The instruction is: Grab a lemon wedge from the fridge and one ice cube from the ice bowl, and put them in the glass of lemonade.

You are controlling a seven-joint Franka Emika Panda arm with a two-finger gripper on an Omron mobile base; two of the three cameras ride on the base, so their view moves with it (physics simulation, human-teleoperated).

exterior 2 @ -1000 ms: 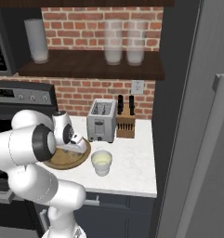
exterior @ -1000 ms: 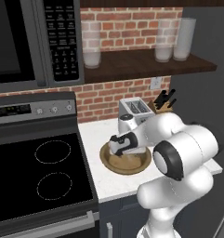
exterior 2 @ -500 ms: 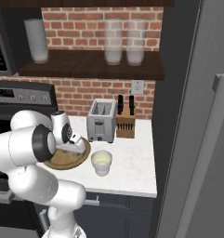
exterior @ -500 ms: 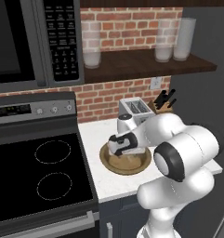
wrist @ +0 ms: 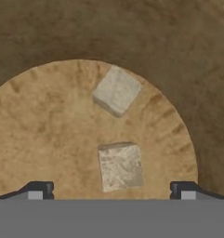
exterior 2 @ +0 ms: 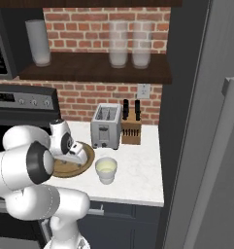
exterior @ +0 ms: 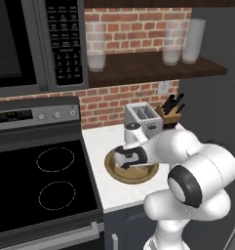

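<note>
The brown wooden ice bowl (exterior: 110,171) (exterior 2: 87,163) (wrist: 187,60) sits on the white counter in front of the toaster. My gripper (exterior: 127,163) (exterior 2: 75,155) (wrist: 112,191) points down into it and is open. One ice cube (wrist: 120,166) lies on the bowl's floor between the two fingertips (wrist: 37,189), and neither tip touches it. A second ice cube (wrist: 116,90) lies farther on. The glass of lemonade (exterior 2: 106,169) stands just right of the bowl. The fridge (exterior 2: 206,126) (exterior: 214,102) rises at the right. The lemon wedge is out of view.
A toaster (exterior 2: 106,126) (exterior: 142,117) and a knife block (exterior 2: 130,127) (exterior: 170,113) stand against the brick wall behind the bowl. The black stove top (exterior: 36,185) lies to the left, under a microwave (exterior: 36,44). Tall clear glasses (exterior 2: 118,46) stand on the shelf above.
The hand has settled slightly lower over the bowl, its jaws staying wide. Nothing else has moved.
</note>
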